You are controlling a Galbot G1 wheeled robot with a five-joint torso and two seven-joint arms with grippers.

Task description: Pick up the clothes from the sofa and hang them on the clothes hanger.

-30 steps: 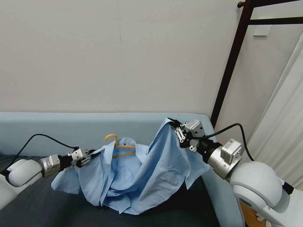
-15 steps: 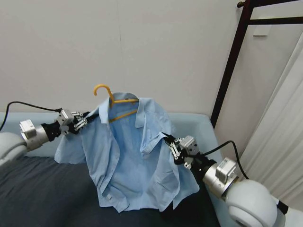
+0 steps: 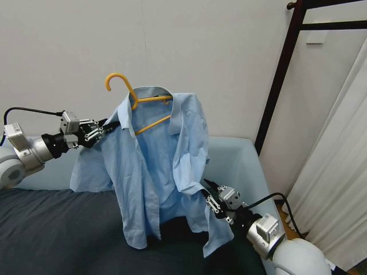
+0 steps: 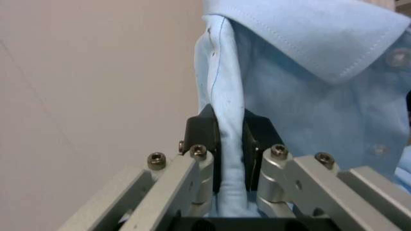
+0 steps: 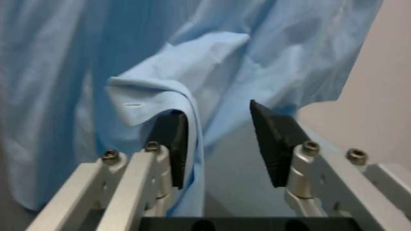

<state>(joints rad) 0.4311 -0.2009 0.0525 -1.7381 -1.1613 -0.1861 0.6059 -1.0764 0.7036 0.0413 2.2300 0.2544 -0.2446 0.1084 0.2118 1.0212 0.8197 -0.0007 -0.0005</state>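
Note:
A light blue shirt [image 3: 155, 166] hangs on a yellow hanger [image 3: 123, 86], held up in front of the wall above the sofa. My left gripper [image 3: 102, 129] is shut on the shirt's shoulder, left of the hanger; in the left wrist view [image 4: 230, 139] a fold of the cloth [image 4: 308, 96] is pinched between the pads. My right gripper [image 3: 209, 199] sits low at the shirt's front edge. In the right wrist view it [image 5: 218, 130] stands open, with the shirt's edge [image 5: 160, 91] draped against one finger [image 5: 172, 139].
The sofa has a pale blue back [image 3: 241, 154] and a dark seat [image 3: 51, 229] under the shirt. A dark brown clothes rack [image 3: 281, 74] stands at the right against the wall. A white curtain [image 3: 338, 172] hangs beyond it.
My left gripper has lifted the shirt and hanger off the sofa and up in front of the wall. My right gripper has sunk from the sofa back to the shirt's lower front edge.

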